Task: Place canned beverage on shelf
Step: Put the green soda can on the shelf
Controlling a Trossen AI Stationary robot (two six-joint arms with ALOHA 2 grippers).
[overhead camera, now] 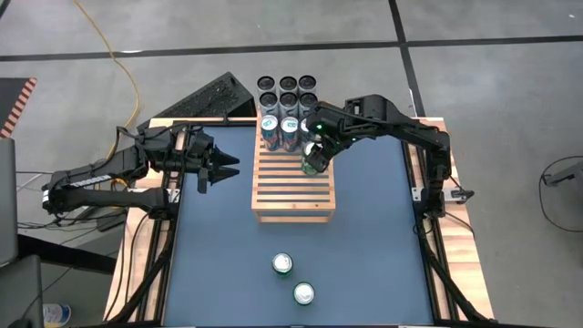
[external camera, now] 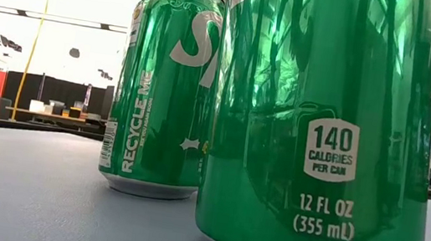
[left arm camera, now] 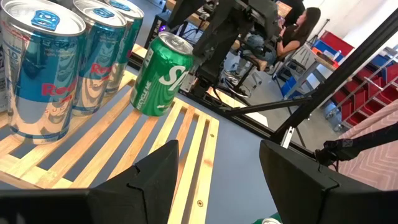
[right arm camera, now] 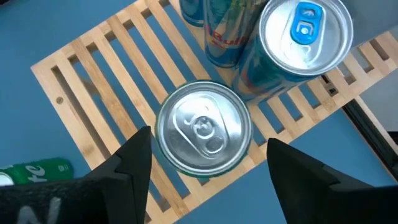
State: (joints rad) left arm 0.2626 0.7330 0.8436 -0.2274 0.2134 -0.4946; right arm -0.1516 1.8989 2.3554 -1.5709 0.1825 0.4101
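My left gripper [overhead camera: 230,169] waits with its fingers parted and empty, just off the left edge of the shelf [overhead camera: 293,187], above the blue table [overhead camera: 219,264]. On the slatted shelf, three blue-and-silver energy-drink cans [overhead camera: 290,128] stand in a row along the far end; beyond them a pack of dark-topped cans [overhead camera: 288,93] sits on the shelf, its labels too small to read. My right gripper [overhead camera: 314,157] hovers over the green Sprite can [right arm camera: 203,129], which sits upright near the shelf's right edge just in front of that row. The fingers are above it, spread narrower than the can, so I read it as let go, though from above my arm hides most of it. Two more green soda cans [overhead camera: 293,279] stand on the table nearer the front; in the low view they fill the picture and hide the shelf.
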